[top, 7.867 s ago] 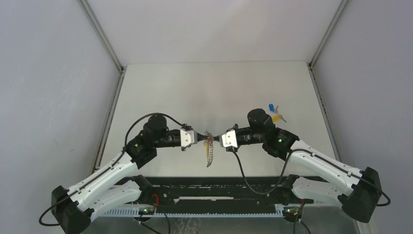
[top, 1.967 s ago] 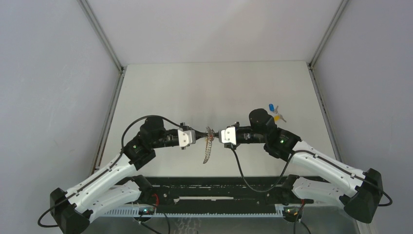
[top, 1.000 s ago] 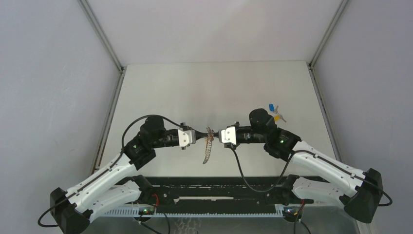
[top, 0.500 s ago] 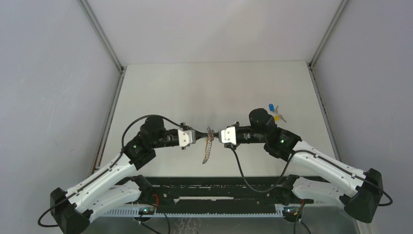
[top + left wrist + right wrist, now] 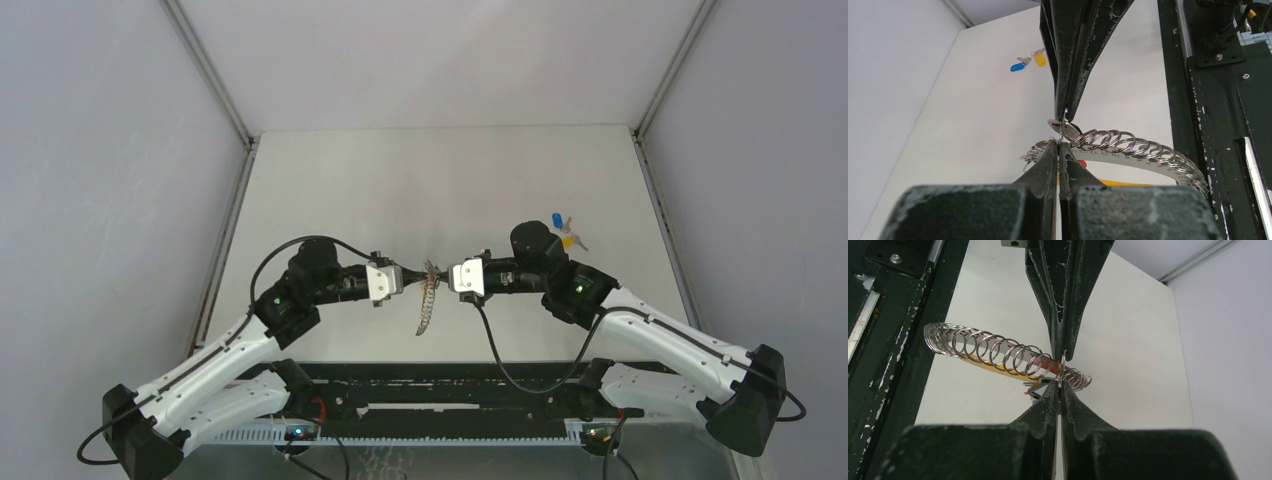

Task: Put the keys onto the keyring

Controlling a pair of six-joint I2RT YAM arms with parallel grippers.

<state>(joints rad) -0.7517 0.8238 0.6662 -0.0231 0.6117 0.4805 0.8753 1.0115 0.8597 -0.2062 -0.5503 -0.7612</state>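
Top view: the left tool (image 5: 418, 277) and right tool (image 5: 440, 277) meet tip to tip, both clenched on the keyring (image 5: 427, 303), which dangles above the counter (image 5: 400, 180). The keys (image 5: 565, 232) lie well right of the keyring. Left wrist view: the keyring curves rightward from the pinch. Right wrist view: it curves leftward.

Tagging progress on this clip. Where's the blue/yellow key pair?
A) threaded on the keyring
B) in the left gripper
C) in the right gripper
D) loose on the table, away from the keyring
D: the blue key and yellow key lie side by side on the table, while the left gripper and right gripper pinch the keyring between them.
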